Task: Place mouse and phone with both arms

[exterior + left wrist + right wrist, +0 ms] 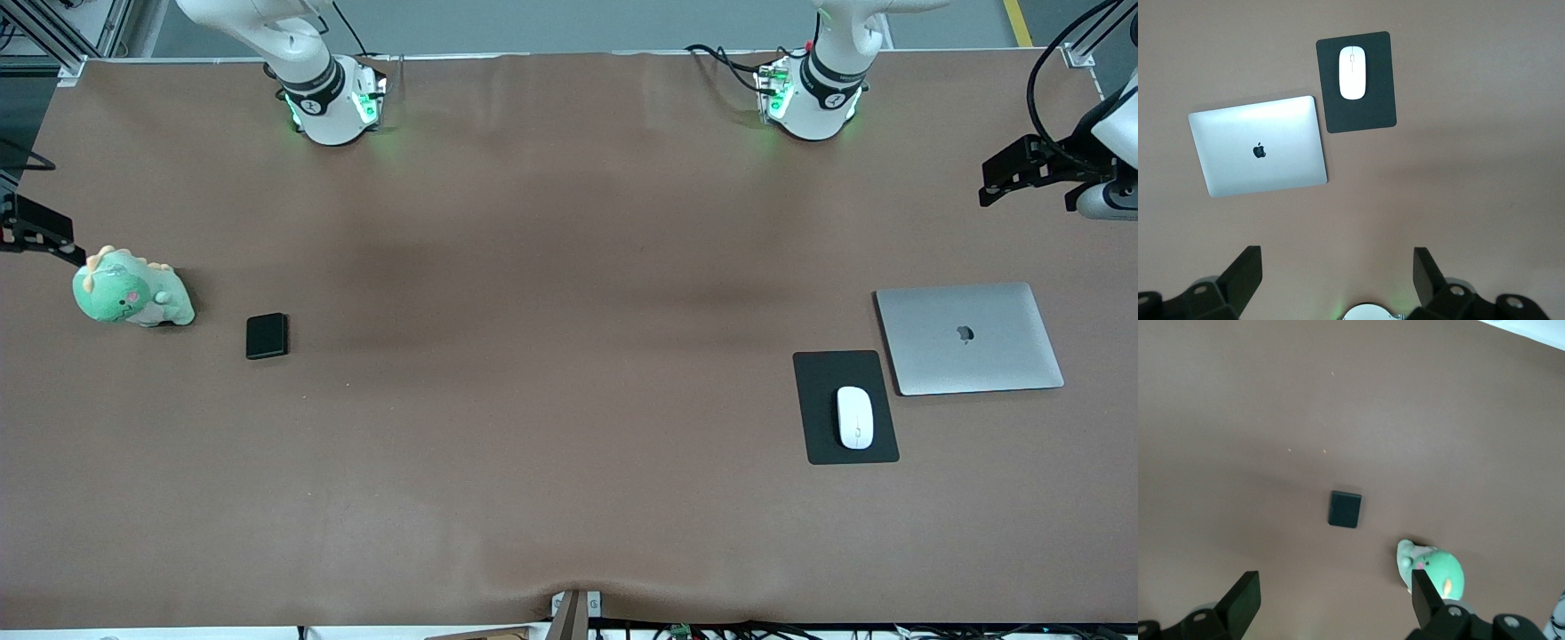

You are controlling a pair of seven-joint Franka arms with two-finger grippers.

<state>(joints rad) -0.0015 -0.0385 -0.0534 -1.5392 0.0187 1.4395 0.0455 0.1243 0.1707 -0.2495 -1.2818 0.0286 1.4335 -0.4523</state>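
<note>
The white mouse [855, 418] lies on a black mouse pad [822, 373] toward the left arm's end of the table. The black phone [267, 336] lies on the bare table toward the right arm's end. My left gripper [1005, 176] hangs high at the table's end, open and empty. Its wrist view shows the mouse [1353, 63] on the pad [1361, 110] far below the open left gripper [1337, 273]. My right gripper [40, 231] hangs high at the other end, open and empty [1335, 597], with the phone [1345, 509] far below it.
A closed silver laptop [969, 338] lies beside the mouse pad, at the left arm's end; it also shows in the left wrist view [1258, 147]. A green dinosaur plush [132, 289] sits beside the phone, also in the right wrist view [1435, 570].
</note>
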